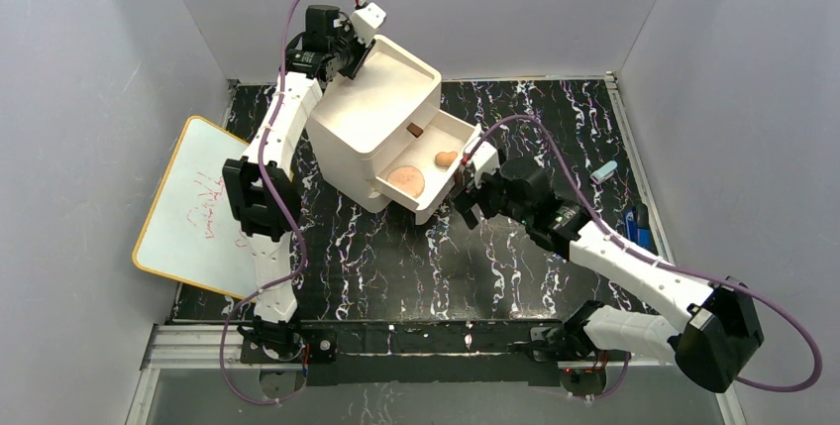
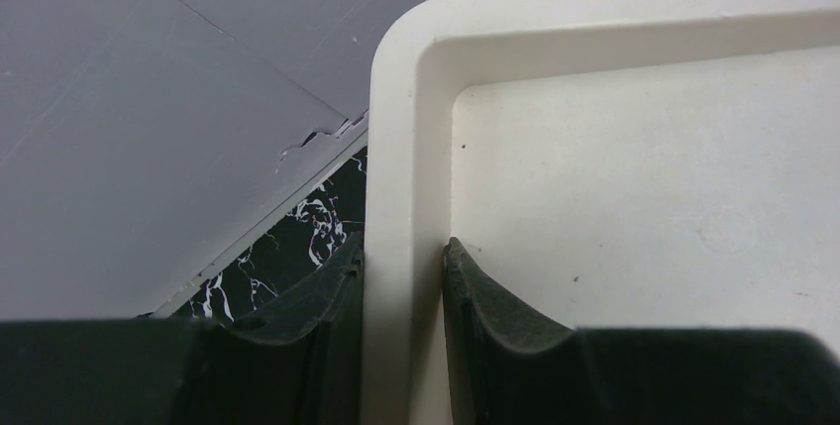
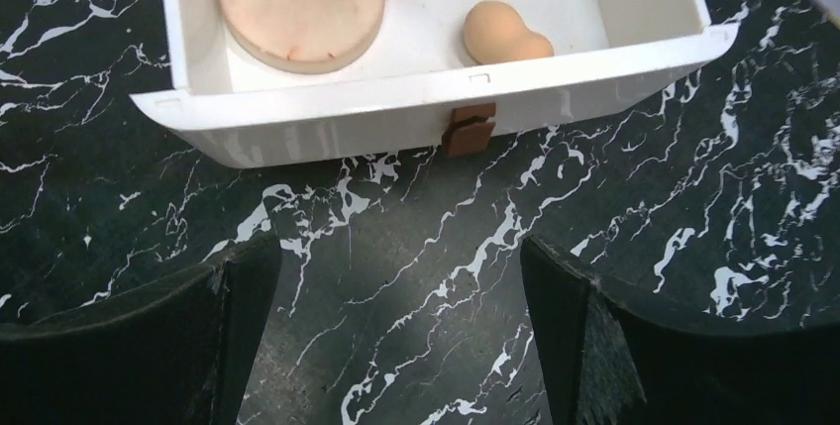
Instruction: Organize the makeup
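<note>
Sponge (image 3: pixel 505 34) and powder disc (image 3: pixel 302 4) lie in drawer (image 3: pixel 347 123) beyond right tool (image 3: pixel 396 266).

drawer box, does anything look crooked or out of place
Yes: the drawer box sits turned at an angle to the table edges, one drawer pulled out with the powder disc and sponge inside. The left gripper pinches its top rim.

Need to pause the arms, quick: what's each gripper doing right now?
Left gripper: closed on the rim of the white box.
Right gripper: open, empty, in front of the drawer.
</note>
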{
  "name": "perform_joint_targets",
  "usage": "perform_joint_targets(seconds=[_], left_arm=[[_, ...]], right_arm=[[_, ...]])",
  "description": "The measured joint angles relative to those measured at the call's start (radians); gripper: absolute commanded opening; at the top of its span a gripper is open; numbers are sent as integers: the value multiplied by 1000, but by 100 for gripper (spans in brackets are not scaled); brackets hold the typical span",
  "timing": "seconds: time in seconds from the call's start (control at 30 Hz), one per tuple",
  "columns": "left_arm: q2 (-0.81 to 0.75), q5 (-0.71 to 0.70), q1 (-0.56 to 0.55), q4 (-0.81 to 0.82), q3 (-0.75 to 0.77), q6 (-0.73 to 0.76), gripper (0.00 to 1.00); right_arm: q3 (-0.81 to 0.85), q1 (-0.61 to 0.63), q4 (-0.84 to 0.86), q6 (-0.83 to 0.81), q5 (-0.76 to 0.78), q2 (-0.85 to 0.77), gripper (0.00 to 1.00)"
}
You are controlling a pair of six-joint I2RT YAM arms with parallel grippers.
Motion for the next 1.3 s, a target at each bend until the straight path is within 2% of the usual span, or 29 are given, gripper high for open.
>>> perform_joint_targets(seconds=[0.13,0.47,0.87,1.13,1.3], left_arm=[[0,0,0,0,0,0,0],[0,0,0,-1,0,0,0],[0,-1,-1,-1,0,0,0],[0,-2,-2,-2,1,0,0],[0,-2,-2,-4,0,0,0]], right_arm=[[2,-108,-44,-13,-149,10,99],[25,-187,8,-15,-370,147,99],[146,-209,145,10,-430,385,98],[293,-214,269,101,-496,600,98],[343,-172,363,129,-480,707,98]])
